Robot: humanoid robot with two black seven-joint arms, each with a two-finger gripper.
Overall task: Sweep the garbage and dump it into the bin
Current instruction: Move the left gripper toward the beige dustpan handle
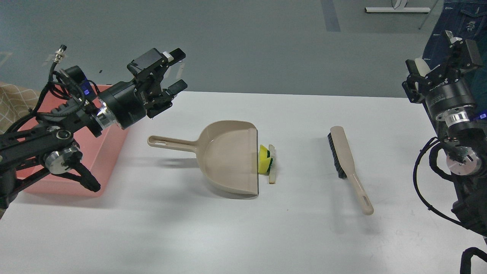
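The yellow sponge scrap with a green layer (pixel 264 160) and the pale beige stick (pixel 272 164) lie on the white table just right of the mouth of the beige dustpan (pixel 228 158). The beige hand brush (pixel 344 160) lies further right. The salmon-pink bin (pixel 102 160) stands at the left, mostly hidden by my left arm. My left gripper (pixel 175 72) is open and empty, in the air above the table's far left, up and left of the dustpan handle (pixel 167 142). My right gripper (pixel 441 53) is open and empty, raised at the far right.
The white table (pixel 266 228) ends at a far edge behind the dustpan, with grey floor beyond. A patterned beige cloth (pixel 11 106) lies left of the bin. Some blue denim shows behind my right arm.
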